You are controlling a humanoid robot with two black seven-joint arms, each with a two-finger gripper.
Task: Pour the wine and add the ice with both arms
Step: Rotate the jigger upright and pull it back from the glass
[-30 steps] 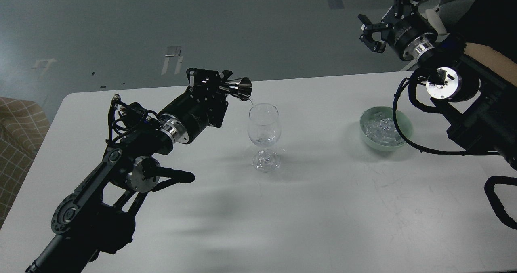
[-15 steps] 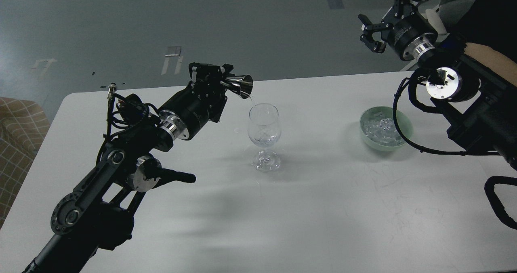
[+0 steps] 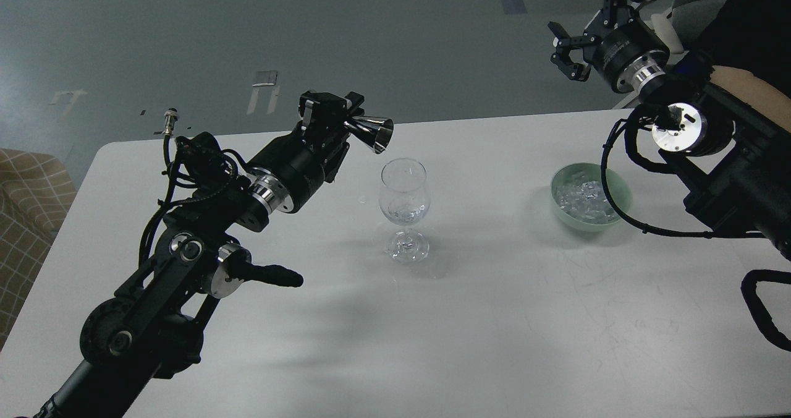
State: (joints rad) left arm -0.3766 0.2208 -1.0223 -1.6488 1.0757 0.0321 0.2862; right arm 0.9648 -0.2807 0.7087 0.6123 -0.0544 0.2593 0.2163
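Observation:
A clear stemmed glass [image 3: 404, 208] stands upright near the middle of the white table [image 3: 469, 319], with a little clear liquid in its bowl. My left gripper [image 3: 346, 118] is shut on a shiny metal measuring cup [image 3: 375, 135], held on its side just above and left of the glass rim, mouth to the right. No stream shows from it. The ice [image 3: 581, 196] is a glittering heap in a pale green bowl [image 3: 620, 186] at the right. My right gripper [image 3: 565, 53] is open and empty, high above and behind the bowl.
The table's far edge runs behind the glass, with grey floor beyond. A checked sofa [image 3: 28, 189] stands at the left edge. My right arm's cables [image 3: 618, 177] loop over the bowl's right side.
My left gripper has risen and moved slightly right with the measuring cup, and the thin stream into the glass has stopped. The right arm has hardly moved.

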